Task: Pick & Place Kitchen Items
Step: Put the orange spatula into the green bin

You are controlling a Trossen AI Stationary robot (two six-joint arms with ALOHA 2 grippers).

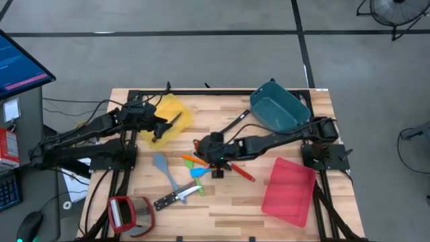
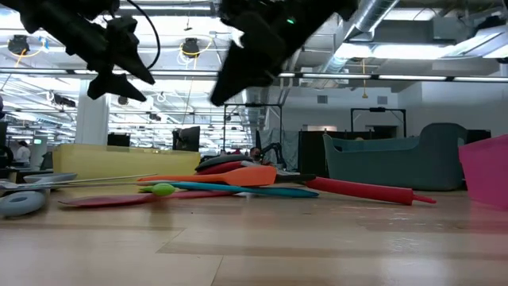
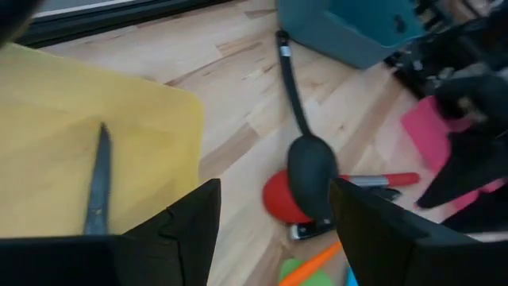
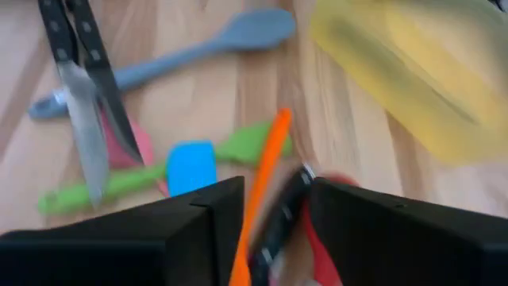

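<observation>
From above, we are seeing our left hand (image 1: 159,128) hanging open over the yellow bin (image 1: 168,118), a knife (image 3: 98,184) lying inside. In the right wrist view, our right hand (image 4: 274,208) is hovering part open, the orange spatula (image 4: 260,191) between its fingers (image 4: 198,230), ungripped.

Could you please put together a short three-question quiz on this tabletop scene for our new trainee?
1. True or false: a dark utensil lies in the yellow bin.
2. Which arm hangs over the pile of utensils in the middle? A left, B right.
3. Fill in: the ladle's handle points toward the ___ bin.

Key: 1 true. 2 B, the right gripper is there; the left gripper is over the yellow bin. 3 teal.
</observation>
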